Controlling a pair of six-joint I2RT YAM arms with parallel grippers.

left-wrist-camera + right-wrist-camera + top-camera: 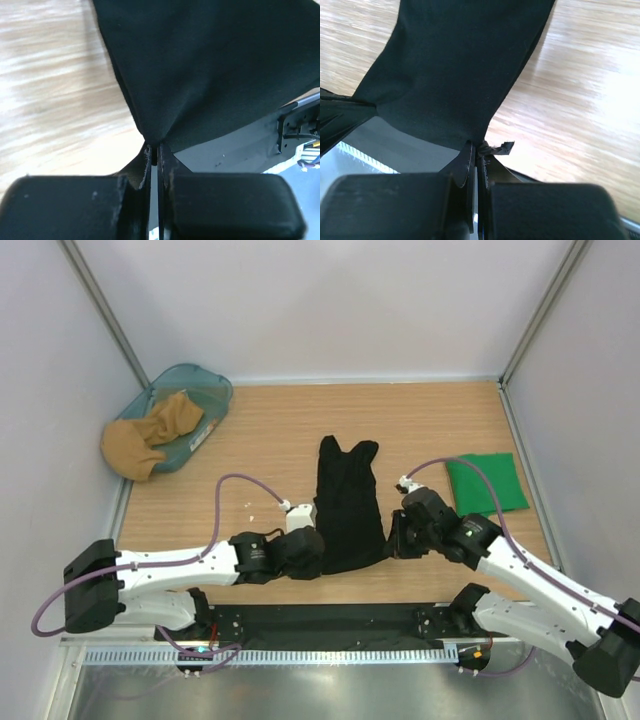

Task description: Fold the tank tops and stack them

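The black tank top lies lengthwise in the middle of the table, folded narrow, straps at the far end. My left gripper is shut on its near left corner; in the left wrist view the black fabric fans out from the pinched fingertips. My right gripper is shut on the near right corner, and the cloth stretches away from its tips. The green tank top lies folded flat at the right side of the table.
A teal basket at the back left holds a tan garment that spills over its near rim. White walls close in the table on three sides. The black base rail runs along the near edge.
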